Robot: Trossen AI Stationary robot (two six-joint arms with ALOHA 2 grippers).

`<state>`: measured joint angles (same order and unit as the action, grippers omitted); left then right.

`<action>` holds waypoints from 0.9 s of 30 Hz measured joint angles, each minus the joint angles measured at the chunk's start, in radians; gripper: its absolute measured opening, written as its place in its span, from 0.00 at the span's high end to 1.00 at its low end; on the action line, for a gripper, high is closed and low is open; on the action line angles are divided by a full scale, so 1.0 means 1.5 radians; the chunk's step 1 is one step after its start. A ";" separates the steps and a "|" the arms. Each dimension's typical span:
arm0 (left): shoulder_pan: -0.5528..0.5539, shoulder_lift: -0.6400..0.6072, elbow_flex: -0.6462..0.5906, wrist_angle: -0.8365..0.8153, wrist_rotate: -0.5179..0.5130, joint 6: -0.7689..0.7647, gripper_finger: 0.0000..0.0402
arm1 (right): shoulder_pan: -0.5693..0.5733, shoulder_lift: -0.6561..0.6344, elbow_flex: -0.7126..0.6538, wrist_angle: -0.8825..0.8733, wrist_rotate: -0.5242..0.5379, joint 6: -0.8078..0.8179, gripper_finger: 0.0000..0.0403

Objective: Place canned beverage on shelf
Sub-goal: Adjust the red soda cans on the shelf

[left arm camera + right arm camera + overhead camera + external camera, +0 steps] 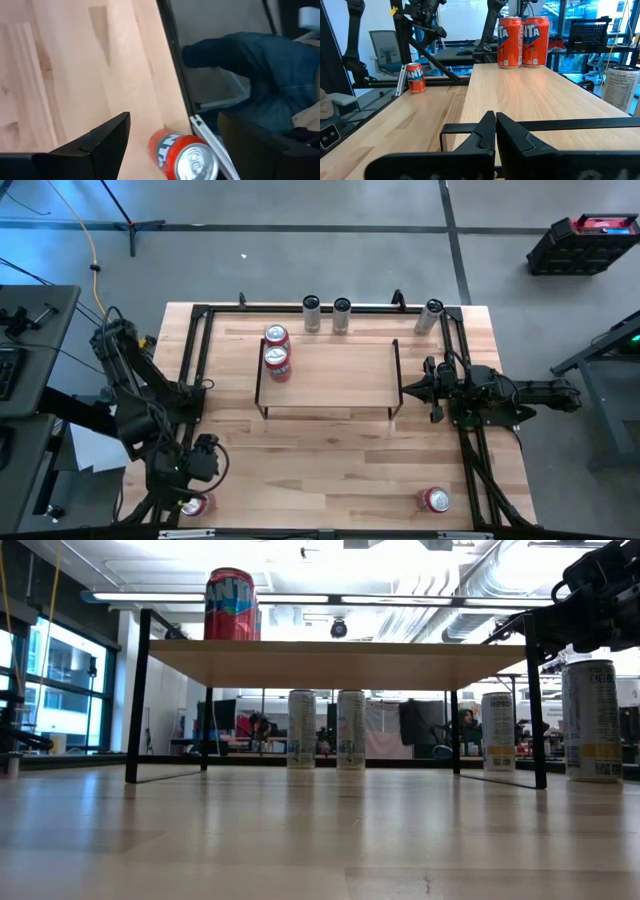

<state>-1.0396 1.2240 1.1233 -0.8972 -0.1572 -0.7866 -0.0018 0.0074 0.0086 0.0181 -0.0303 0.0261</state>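
Left end effector (pixel 170 145) fingers spread, above a red can (pixel 182 156) at the table's (pixel 330 460) near-left corner, not yet pinching it. Can upright, axis vertical, sitting below the fingers; left arm is far nearer than the right. Right end effector (pixel 495 131) pressed together, parked at the shelf's (pixel 330 375) right end. Two red cans (pixel 277 352) already on the shelf's left end. Only the high view shows another red can (pixel 435 500) near-right.
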 joint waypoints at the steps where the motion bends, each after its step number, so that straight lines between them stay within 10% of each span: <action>1: 0.001 0.004 0.000 -0.001 -0.006 0.005 0.27 | 0.000 0.000 0.000 0.000 0.000 0.000 1.00; 15: 0.089 -0.081 0.000 -0.068 -0.086 0.056 0.27 | 0.000 0.000 0.000 0.000 0.000 0.000 1.00; 27: 0.429 -0.226 0.061 -0.062 -0.093 0.242 0.27 | 0.000 0.000 0.000 0.000 0.000 0.000 1.00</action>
<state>-0.3954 0.8843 1.2144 -0.9896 -0.2973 -0.4238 -0.0018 0.0074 0.0083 0.0181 -0.0304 0.0261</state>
